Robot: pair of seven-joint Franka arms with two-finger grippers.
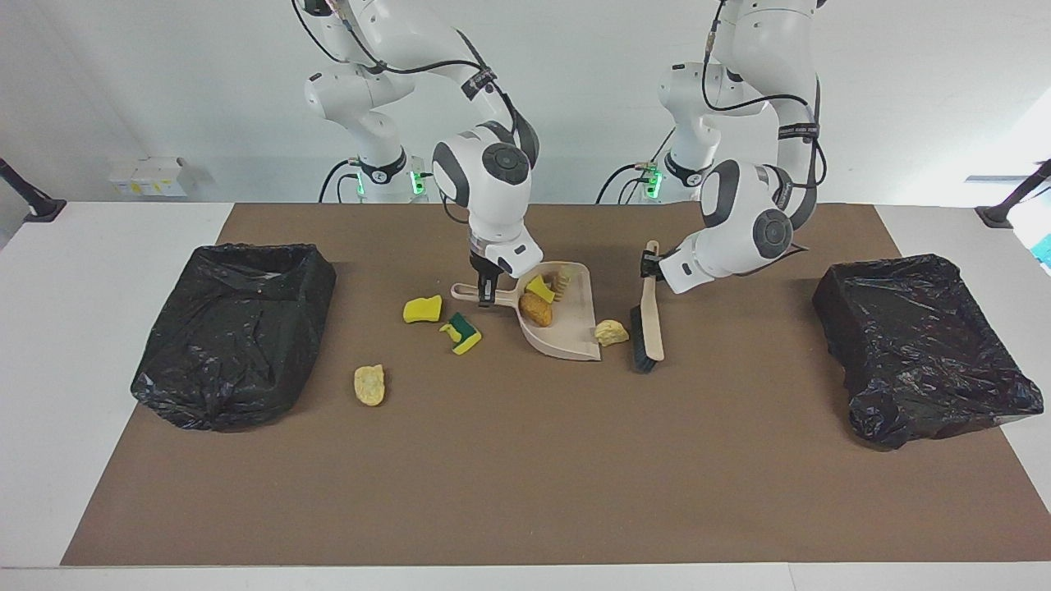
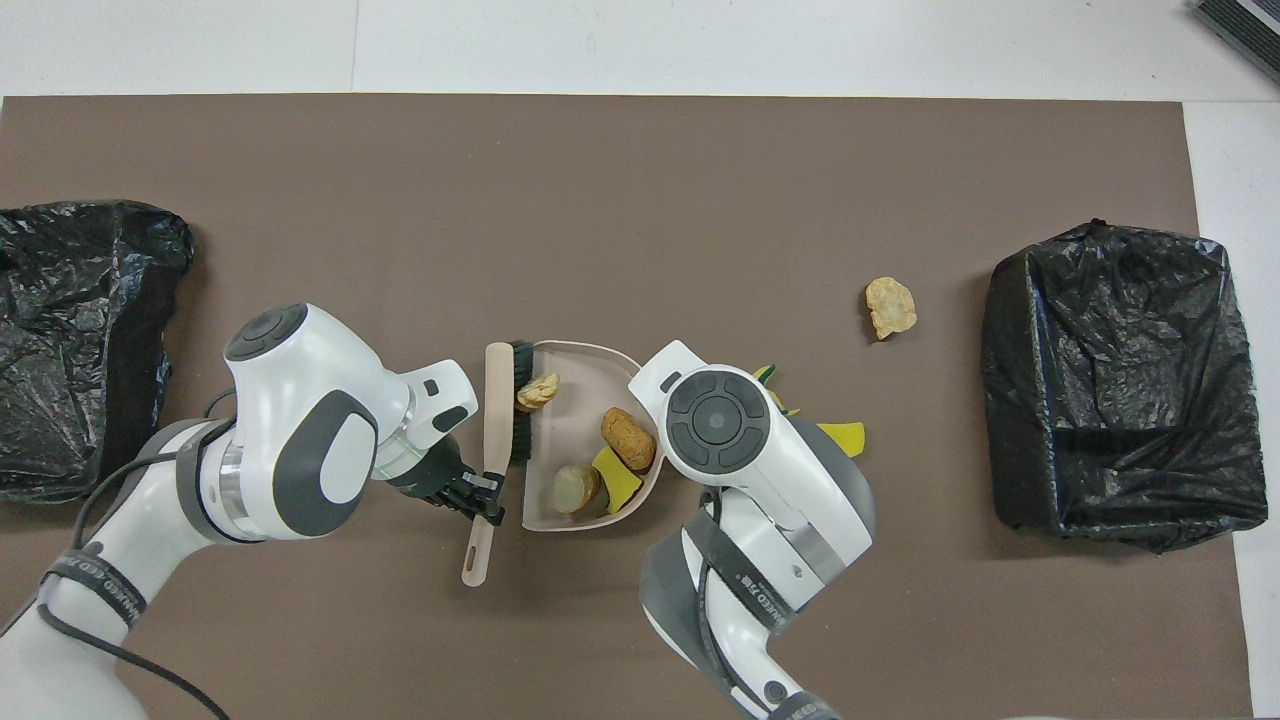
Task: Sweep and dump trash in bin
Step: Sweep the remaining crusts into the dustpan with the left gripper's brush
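Left gripper (image 1: 651,264) clamps the brush (image 1: 649,328); right gripper (image 1: 486,297) clamps the dustpan (image 1: 575,324) handle. Keep the lip flat; sweep the bread scrap (image 1: 611,332) inward slowly.

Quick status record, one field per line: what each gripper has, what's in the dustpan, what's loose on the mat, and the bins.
left gripper: shut on brush handle, bristles on the mat beside the dustpan mouth
right gripper: shut on dustpan handle
in dustpan: brown bread piece, yellow sponge chunk, pale bread slice
at dustpan lip: pale bread scrap, between brush and dustpan
loose on mat: yellow sponge, green-layered sponge, bread piece
bins: black-lined bin at right arm's end; second black-lined bin at left arm's end
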